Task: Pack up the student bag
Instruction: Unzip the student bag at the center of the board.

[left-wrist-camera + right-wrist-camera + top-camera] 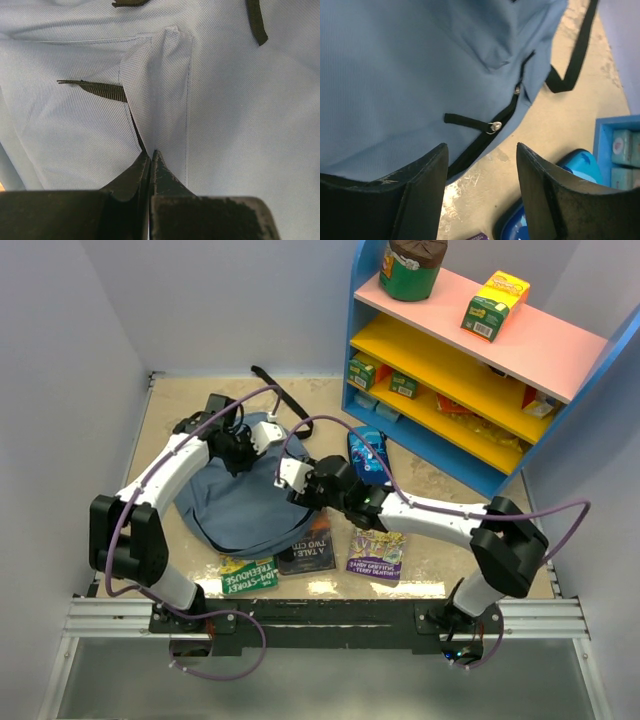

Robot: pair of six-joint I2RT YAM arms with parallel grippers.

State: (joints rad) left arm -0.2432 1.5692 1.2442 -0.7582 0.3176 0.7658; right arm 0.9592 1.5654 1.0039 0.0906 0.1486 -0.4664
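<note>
The slate-blue student bag lies flat at the table's middle left, with its black straps trailing toward the back. My left gripper is over the bag's far part. In the left wrist view it is shut on a raised fold of bag fabric. My right gripper is at the bag's right edge. In the right wrist view it is open and empty, just short of the black zipper and its metal pull.
Three books lie near the front: green, dark, purple. A blue pencil case lies right of the bag. A blue shelf unit with boxes stands at the back right.
</note>
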